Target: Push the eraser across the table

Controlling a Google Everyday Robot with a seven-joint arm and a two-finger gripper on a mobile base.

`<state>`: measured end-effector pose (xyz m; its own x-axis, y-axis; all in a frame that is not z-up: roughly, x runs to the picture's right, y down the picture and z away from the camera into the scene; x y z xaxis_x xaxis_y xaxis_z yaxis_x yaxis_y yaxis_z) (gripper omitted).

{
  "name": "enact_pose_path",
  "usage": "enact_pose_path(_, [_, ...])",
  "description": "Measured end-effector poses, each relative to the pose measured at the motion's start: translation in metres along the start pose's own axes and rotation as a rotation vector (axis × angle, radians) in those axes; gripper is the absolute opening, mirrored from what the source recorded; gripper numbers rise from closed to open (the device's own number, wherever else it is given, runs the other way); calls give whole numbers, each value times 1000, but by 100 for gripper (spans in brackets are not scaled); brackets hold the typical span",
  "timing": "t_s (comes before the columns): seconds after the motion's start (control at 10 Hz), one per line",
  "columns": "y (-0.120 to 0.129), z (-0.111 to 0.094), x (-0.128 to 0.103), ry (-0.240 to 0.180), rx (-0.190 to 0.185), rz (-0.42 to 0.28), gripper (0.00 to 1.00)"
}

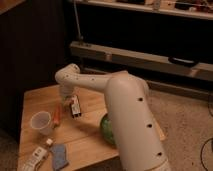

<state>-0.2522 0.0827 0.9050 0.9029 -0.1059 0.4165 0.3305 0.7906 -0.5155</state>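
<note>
The eraser (76, 106), a small dark block with a whitish face, lies on the light wooden table (85, 140) near its middle. My white arm reaches over from the right and bends down at its elbow. The gripper (68, 98) hangs just above and to the left of the eraser, right against it. I cannot tell whether it touches the eraser.
A green bowl (107, 128) sits right of the eraser, half hidden by my arm. A thin orange stick (58, 114) and a white cup (41, 121) are on the left. A white ridged remote (32, 157) and a blue cloth (59, 156) lie at the front left corner.
</note>
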Motion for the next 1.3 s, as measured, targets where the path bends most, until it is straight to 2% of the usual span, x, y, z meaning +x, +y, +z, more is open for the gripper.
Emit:
enact_pose_path(0.3, [4,9,4,21,-25,0,4])
enact_pose_path(0.8, [8,11,19,55,-32,39,4])
enact_pose_path(1.0, [11,14,34,82,-35,60,4])
enact_pose_path(1.3, [9,12,55,114,-20,97,4])
